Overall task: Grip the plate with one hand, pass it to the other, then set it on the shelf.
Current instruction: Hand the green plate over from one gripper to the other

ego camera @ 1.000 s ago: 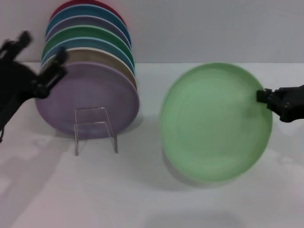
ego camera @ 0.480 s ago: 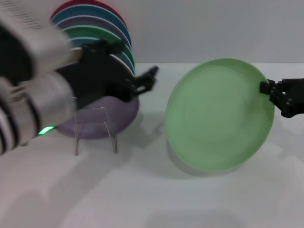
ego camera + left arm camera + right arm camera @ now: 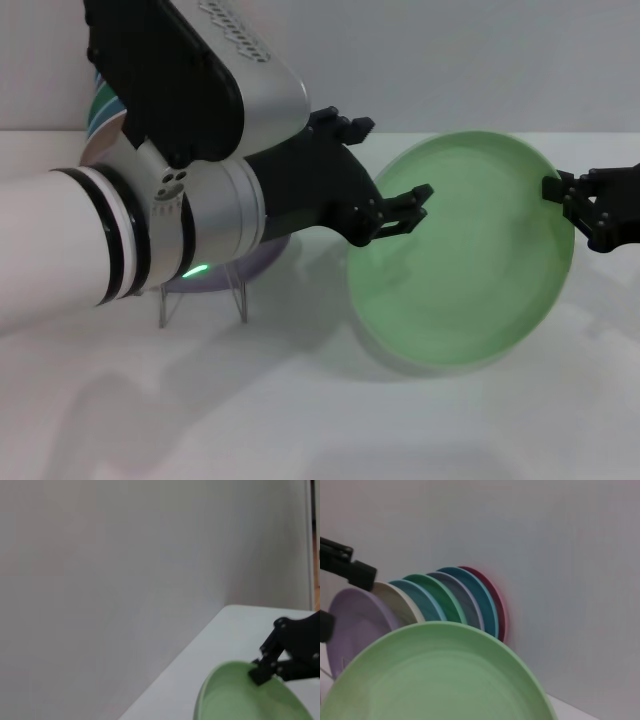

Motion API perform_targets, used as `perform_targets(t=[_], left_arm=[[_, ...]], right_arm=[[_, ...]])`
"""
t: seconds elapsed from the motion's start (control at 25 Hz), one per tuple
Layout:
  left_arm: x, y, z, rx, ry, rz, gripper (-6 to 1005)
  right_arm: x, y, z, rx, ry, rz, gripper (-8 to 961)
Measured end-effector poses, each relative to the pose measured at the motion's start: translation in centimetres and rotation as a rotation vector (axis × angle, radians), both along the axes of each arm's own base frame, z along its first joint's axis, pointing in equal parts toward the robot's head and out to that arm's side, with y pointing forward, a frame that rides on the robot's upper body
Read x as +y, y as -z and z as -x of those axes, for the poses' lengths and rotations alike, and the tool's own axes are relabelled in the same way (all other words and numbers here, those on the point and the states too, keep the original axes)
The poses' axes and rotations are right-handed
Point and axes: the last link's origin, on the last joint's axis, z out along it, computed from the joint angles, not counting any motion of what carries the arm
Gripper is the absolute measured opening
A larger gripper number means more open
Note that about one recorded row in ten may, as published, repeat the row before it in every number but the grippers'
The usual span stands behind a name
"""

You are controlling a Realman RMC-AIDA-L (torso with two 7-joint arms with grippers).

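The pale mint-green plate [image 3: 465, 265] is held tilted on edge above the table at the right. My right gripper [image 3: 562, 195] is shut on its right rim. It also shows in the left wrist view [image 3: 264, 669], clamped on the plate's rim [image 3: 240, 695]. My left gripper [image 3: 385, 170] is open at the plate's upper left rim, with one finger [image 3: 408, 203] in front of the plate's face. The right wrist view shows the plate [image 3: 435, 680] close up and the left fingers [image 3: 357, 572] beyond it. The clear-rod shelf [image 3: 240, 298] stands at the left, mostly hidden by my left arm.
Several coloured plates stand on edge in the shelf [image 3: 445, 600], with a lilac plate [image 3: 355, 625] at the front. In the head view only the lilac plate's lower edge [image 3: 268, 252] and a sliver of the stack [image 3: 100, 108] show. A pale wall backs the white table [image 3: 320, 420].
My left arm has swung from beside the rack at the far left across to the plate's left rim. The right gripper has kept hold of the plate, almost in place.
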Motion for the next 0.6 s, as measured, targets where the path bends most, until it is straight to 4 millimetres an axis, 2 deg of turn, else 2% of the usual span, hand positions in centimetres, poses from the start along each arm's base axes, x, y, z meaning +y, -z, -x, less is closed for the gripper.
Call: perform_targets(t=[0.6], left_arm=[[1.5, 1.6, 1.5, 0.021, -0.065, 0.038, 658]], right_arm=[[-0.4, 0.7, 1.2, 0.019, -0.056, 0.052, 21]])
